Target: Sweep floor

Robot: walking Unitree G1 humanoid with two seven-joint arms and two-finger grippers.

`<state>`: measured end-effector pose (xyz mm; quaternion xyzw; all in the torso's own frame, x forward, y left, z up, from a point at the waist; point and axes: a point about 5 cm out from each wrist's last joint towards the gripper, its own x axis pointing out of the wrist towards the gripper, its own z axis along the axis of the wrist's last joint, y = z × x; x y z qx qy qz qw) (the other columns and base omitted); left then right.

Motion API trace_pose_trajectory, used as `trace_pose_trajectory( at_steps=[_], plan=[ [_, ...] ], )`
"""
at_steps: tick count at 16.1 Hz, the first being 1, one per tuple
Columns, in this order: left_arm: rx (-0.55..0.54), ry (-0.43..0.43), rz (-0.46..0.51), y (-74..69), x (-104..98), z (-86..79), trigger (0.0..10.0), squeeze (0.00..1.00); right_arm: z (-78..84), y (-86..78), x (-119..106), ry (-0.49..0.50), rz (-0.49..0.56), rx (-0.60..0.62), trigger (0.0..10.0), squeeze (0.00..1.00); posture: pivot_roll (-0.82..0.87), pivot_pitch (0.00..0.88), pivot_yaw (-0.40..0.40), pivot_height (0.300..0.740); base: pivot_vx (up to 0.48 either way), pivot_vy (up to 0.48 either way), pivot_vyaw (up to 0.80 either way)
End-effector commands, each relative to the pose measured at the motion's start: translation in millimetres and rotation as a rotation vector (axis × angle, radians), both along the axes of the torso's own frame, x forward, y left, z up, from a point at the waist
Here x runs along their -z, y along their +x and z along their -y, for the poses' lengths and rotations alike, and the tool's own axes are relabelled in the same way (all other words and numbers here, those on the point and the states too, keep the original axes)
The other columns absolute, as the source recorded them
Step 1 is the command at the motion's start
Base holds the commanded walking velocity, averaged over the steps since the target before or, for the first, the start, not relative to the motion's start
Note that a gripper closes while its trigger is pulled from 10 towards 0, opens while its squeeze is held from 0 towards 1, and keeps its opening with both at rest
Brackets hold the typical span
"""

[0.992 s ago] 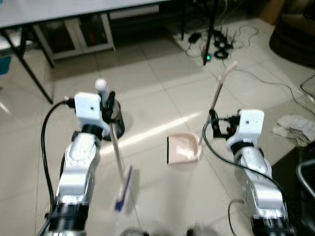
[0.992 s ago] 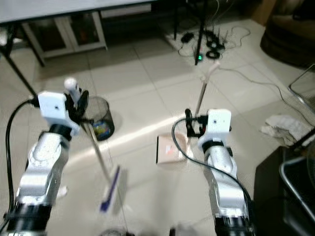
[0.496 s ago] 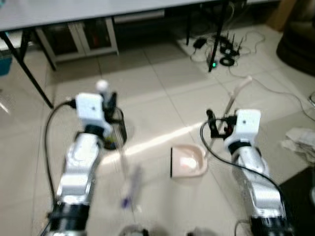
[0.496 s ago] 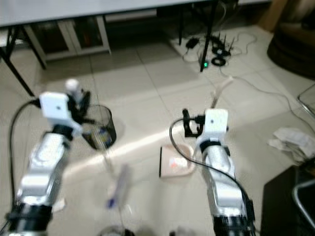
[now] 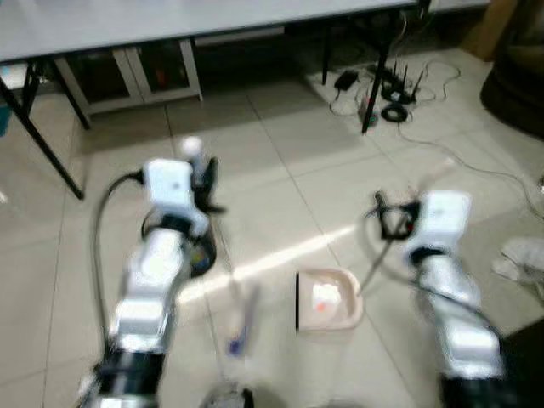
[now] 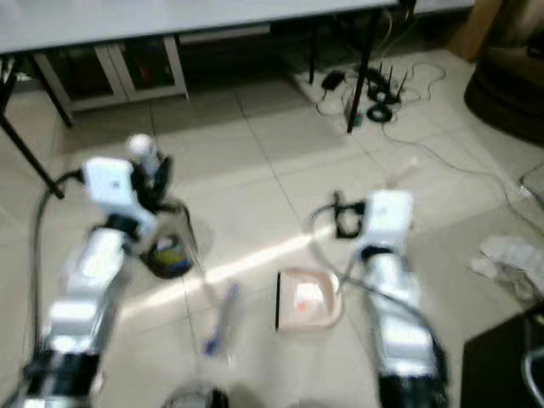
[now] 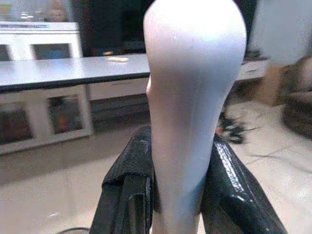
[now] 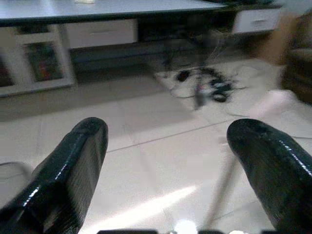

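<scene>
My left gripper (image 5: 204,180) is shut on the broom's white handle (image 7: 192,107), just below its rounded top. The stick slants down to the blurred blue brush head (image 5: 238,327) on the tiles. A pale pink dustpan (image 5: 327,299) lies on the floor between the arms with orange bits in it, and its long handle (image 8: 229,170) rises to the right. My right gripper (image 5: 387,217) stands at that handle with its fingers (image 8: 73,165) spread wide apart, and the handle stands beyond them.
A black bin (image 6: 170,255) stands on the floor by the left arm. A grey table (image 5: 170,17) with dark legs and a white cabinet (image 5: 127,72) are ahead. Cables and a power strip (image 5: 387,89) lie far right, a crumpled cloth (image 5: 523,255) at right.
The whole picture has shifted and blurred, so the camera has moved. The dustpan handle leans further right. The broom stays in my left gripper.
</scene>
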<state>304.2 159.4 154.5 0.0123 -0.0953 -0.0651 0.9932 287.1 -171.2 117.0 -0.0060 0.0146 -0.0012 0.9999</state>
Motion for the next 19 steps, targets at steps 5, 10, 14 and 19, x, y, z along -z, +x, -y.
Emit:
trace_pose_trajectory(
  at_steps=[5,10,14,19],
  plan=[
    [0.008,-0.010,0.007,0.1,-2,3.4,10.0,0.00,11.5,-0.8,-3,-0.031,0.011,0.022,10.0,0.00,0.00,0.097,0.047,0.740,0.338,0.000,0.00],
    [0.004,0.028,-0.033,0.1,4,5.0,10.0,0.00,16.8,-2.5,0,-0.064,-0.003,0.031,10.0,0.00,0.00,0.101,0.047,0.740,0.000,0.000,0.00],
    [0.006,0.046,-0.030,1.0,4,6.5,10.0,0.00,18.6,-3.5,1,-0.080,-0.007,0.037,10.0,0.00,0.00,0.103,0.050,0.740,0.000,-0.256,0.27],
    [0.000,0.051,-0.028,1.0,3,5.4,10.0,0.00,17.2,-4.2,3,-0.041,-0.011,0.037,10.0,0.00,0.00,0.098,0.047,0.740,0.000,-0.364,0.32]
  ],
)
